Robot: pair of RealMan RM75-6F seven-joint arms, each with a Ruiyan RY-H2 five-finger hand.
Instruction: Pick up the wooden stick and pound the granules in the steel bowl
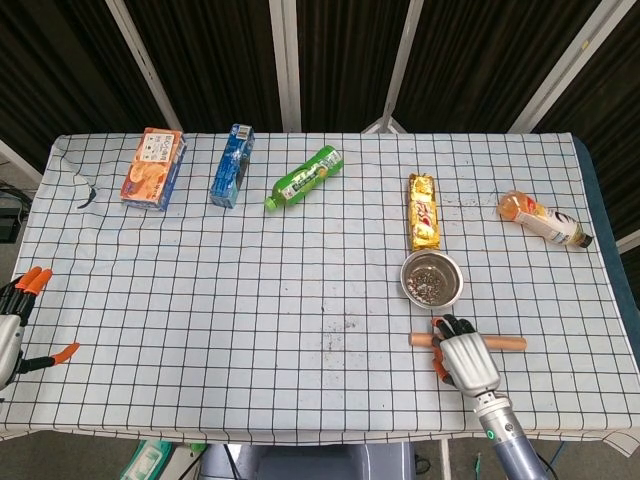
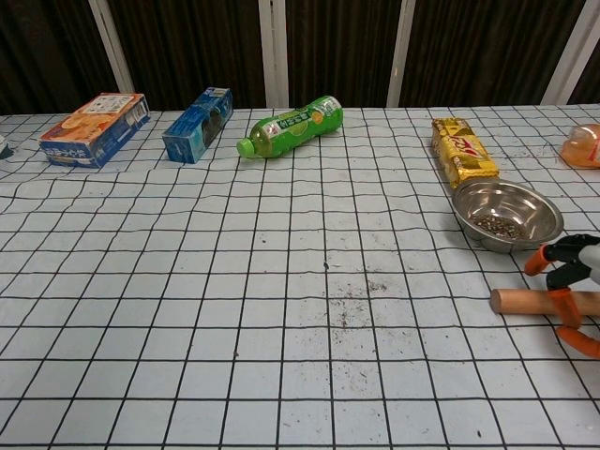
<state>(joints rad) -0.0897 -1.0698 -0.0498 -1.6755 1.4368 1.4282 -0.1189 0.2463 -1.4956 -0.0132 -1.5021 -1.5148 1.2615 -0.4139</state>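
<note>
The right hand point(image 1: 467, 361) has a pale silver-grey shell over its back, black fingers with orange pads point(image 2: 561, 305), and a grey cylindrical wrist bearing a small green light. The left hand point(image 1: 14, 322) is black-fingered with orange tips.

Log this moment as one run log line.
phase: grasping | right hand fingers around wooden stick, stick on table | left hand idle | steel bowl untouched

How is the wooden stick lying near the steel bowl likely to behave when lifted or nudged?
The wooden stick looks round and smooth, so a nudge would probably roll it. It appears straight and solid, so it is likely stiff. The right hand covers its middle, suggesting a balanced lift.
</note>
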